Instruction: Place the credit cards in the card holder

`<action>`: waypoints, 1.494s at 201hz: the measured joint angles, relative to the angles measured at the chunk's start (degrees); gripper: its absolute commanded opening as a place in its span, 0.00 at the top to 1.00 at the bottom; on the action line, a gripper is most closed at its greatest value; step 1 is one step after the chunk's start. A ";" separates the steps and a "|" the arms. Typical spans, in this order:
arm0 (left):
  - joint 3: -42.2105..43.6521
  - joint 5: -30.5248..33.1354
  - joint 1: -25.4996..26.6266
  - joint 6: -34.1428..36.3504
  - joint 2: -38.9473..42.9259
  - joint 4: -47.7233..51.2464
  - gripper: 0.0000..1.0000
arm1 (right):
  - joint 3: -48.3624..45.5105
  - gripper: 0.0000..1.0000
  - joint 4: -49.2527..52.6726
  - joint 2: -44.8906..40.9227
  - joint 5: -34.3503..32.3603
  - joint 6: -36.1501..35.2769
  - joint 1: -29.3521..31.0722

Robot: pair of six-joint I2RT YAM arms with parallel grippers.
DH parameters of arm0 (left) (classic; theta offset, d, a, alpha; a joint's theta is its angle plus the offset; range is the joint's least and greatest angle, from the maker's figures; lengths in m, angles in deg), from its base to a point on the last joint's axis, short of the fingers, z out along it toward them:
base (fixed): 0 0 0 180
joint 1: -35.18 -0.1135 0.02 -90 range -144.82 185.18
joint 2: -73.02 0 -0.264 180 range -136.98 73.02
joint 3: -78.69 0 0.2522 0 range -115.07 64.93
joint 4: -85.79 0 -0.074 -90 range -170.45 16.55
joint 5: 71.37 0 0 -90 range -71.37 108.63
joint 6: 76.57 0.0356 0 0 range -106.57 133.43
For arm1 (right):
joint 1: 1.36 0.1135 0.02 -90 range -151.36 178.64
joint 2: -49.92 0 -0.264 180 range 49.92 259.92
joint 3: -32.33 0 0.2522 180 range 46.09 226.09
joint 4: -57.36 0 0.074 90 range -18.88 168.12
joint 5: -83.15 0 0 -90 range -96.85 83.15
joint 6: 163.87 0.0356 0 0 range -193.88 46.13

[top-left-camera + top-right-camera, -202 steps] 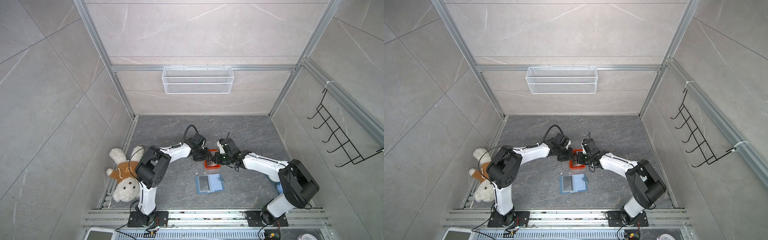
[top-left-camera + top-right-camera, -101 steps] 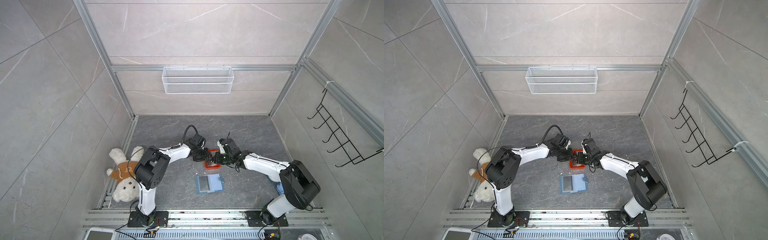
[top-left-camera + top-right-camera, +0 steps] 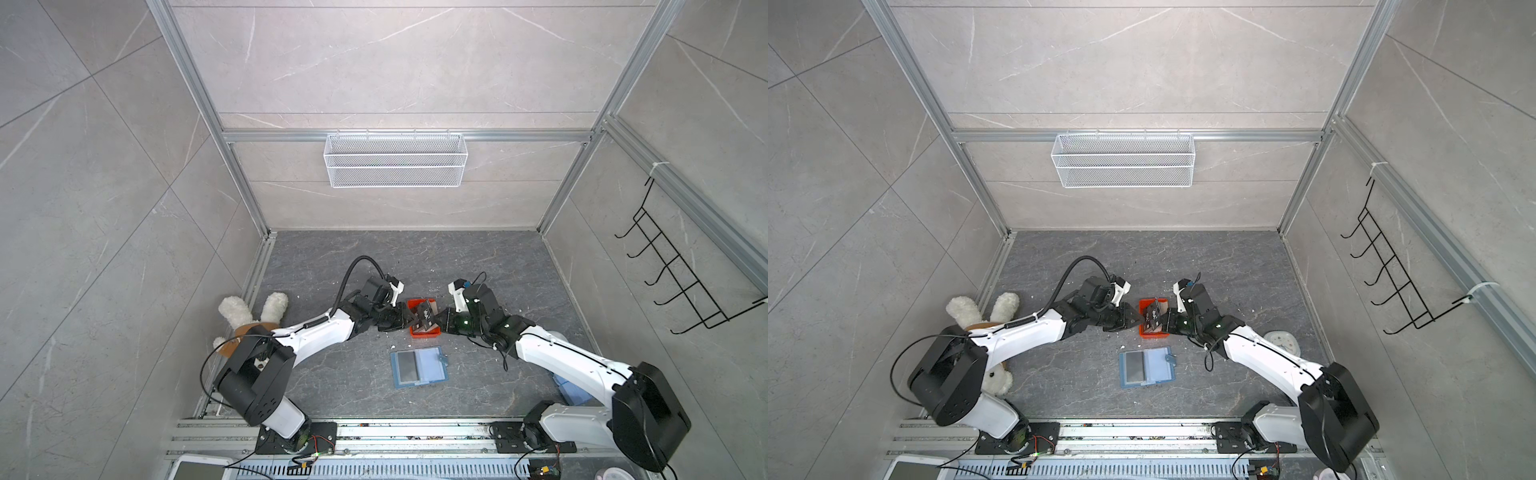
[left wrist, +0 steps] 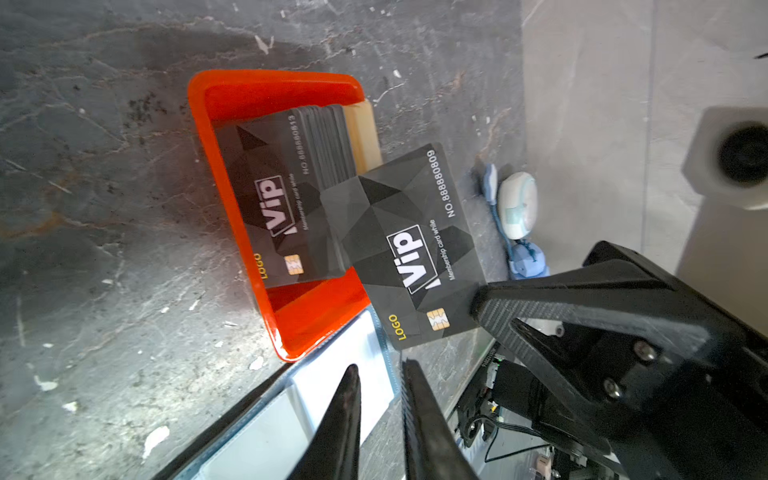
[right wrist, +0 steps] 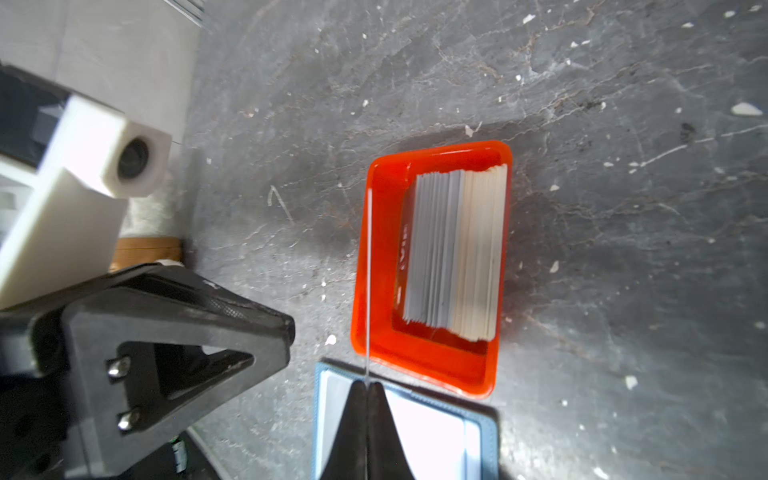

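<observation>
Since the right hand [image 5: 368, 384] pinches a credit card [image 4: 409, 245] only by one edge, with the left hand [image 4: 380, 374] slightly spread and empty, it may swivel and miss the card holder [image 3: 430, 365].

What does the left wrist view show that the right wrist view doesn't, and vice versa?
Left wrist only: the VIP face of the held card, pinched near a corner by the right gripper. Right wrist only: that card edge-on, a thin line between shut fingers. Both: the orange tray, the card stack, part of the card holder.
</observation>
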 measured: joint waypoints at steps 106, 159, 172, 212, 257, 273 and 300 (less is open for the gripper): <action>18.23 -9.09 0.04 -17.25 6.62 -38.36 0.70 | -3.63 0.93 -0.11 -16.85 7.67 6.05 0.11; 20.92 -11.50 0.04 -25.62 6.12 -53.59 0.70 | -4.66 0.93 -2.19 -19.56 10.29 9.33 0.35; 21.29 -11.54 0.04 -26.58 6.12 -55.36 0.70 | -5.03 0.93 -3.13 -19.96 10.78 10.32 0.37; 21.66 -11.52 0.04 -28.74 5.66 -58.60 0.75 | -5.64 0.93 -5.11 -20.87 11.98 12.04 0.37; 21.66 -11.43 0.04 -31.54 4.39 -62.77 0.84 | -8.04 0.89 -8.11 -21.11 12.55 14.40 0.42; 21.68 -11.30 0.04 -31.82 4.35 -63.41 0.86 | -8.72 0.88 -8.83 -21.09 12.72 14.91 0.57; 21.70 -11.10 0.04 -31.85 4.35 -63.80 0.90 | -9.64 0.86 -9.94 -21.09 12.81 15.30 1.01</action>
